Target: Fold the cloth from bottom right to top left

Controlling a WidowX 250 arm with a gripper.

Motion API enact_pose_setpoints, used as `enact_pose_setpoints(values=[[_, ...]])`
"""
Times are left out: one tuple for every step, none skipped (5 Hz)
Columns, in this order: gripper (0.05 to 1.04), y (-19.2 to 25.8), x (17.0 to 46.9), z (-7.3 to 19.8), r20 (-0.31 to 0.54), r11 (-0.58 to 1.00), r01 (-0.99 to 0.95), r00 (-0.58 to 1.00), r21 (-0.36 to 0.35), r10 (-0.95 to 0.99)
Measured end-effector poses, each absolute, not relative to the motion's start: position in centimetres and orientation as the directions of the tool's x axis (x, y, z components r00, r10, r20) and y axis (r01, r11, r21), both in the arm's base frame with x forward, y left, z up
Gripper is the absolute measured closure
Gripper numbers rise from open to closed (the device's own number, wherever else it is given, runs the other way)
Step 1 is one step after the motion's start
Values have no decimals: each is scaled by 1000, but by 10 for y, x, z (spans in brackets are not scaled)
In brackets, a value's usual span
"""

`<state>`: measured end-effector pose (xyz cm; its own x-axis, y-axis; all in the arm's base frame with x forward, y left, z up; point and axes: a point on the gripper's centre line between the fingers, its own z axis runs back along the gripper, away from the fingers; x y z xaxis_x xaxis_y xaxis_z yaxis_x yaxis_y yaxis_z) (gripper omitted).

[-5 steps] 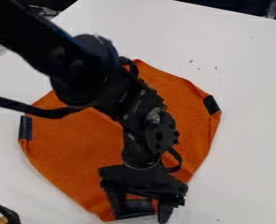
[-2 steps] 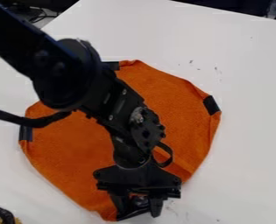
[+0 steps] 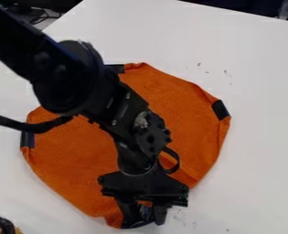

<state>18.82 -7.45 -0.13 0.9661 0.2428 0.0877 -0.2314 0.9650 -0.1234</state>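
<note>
Closed in a fair bit since the earlier frame: my gripper (image 3: pixel 148 222), with the arm shifted slightly left too. Camera view has the orange cloth (image 3: pixel 66 167) mid-table, spread out under me, roughly round so no clear long axis, its narrower end pointing to the bottom edge. Jaws are nearly together down there, pinching the cloth's dark patch (image 3: pixel 147 215).
</note>
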Motion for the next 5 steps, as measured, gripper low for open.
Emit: enact_pose_setpoints(values=[[676, -73, 192, 2, 67, 975, -209, 975, -69, 214], [815, -73, 195, 5, 63, 979, -198, 977, -52, 202], [935, -74, 196, 7, 55, 981, -194, 979, -30, 195], [997, -77, 198, 22, 29, 979, -204, 979, -1, 204], [1003, -80, 208, 45, -29, 977, -209, 977, 42, 210]])
